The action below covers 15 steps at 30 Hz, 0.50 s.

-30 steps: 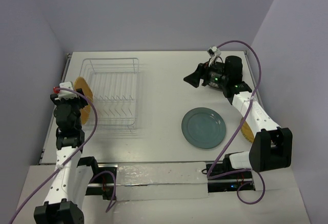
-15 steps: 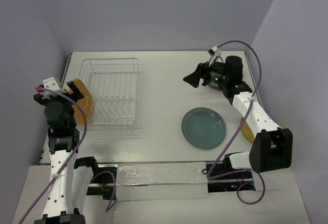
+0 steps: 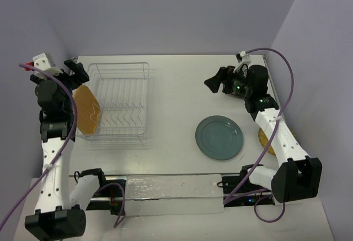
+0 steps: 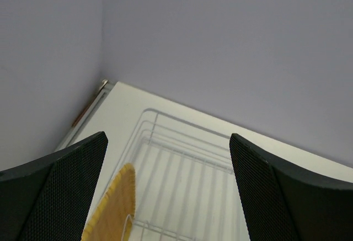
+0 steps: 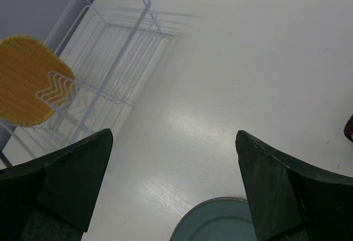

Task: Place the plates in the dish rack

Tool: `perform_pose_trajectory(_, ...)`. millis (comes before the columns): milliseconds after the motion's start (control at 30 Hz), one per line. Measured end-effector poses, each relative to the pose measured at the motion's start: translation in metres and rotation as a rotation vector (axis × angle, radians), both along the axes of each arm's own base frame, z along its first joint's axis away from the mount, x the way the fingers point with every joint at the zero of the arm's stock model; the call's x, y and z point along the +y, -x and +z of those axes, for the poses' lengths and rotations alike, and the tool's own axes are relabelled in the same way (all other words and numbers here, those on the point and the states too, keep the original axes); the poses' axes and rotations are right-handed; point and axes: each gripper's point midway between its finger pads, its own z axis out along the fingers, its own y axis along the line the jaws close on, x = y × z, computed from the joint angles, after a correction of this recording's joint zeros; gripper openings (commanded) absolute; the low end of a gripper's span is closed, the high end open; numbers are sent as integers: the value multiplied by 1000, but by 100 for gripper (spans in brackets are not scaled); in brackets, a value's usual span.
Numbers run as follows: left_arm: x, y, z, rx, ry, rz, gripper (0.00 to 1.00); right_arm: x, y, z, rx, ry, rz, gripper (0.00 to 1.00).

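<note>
The white wire dish rack [image 3: 118, 100] stands at the back left of the table. The woven tan plate [image 3: 87, 108] stands on edge at the rack's left end, against its side wires. My left gripper [image 3: 74, 71] is open and empty, raised above and behind that plate. In the left wrist view the rack [image 4: 187, 164] and the woven plate [image 4: 113, 208] lie below the open gripper [image 4: 168, 197]. The teal-grey plate [image 3: 219, 137] lies flat at centre right. My right gripper [image 3: 214, 81] is open and empty, hovering behind it. The small yellow plate [image 3: 265, 139] peeks out under the right arm. The black plate is not clearly in view.
The right wrist view shows its gripper [image 5: 174, 191] over bare table, with the teal plate's rim [image 5: 220, 221] below, and the rack [image 5: 110, 48] and woven plate [image 5: 27, 78] to the far left. A dark edge [image 5: 348, 128] shows at the right border. Walls close in on three sides.
My left arm has lifted up and back, away from the woven plate, which stays on edge at the rack's left end. My right gripper has shifted slightly right.
</note>
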Motion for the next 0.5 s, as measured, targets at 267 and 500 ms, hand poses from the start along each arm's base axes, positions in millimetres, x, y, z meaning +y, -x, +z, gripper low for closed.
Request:
perform_pose_trajectory(267, 28, -39, -91, 314, 18, 136, 99, -7, -7, -20, 71, 4, -38, 99)
perform_pose_trajectory(500, 37, -33, -128, 469, -115, 133, 99, -5, -11, -45, 135, 23, -12, 98)
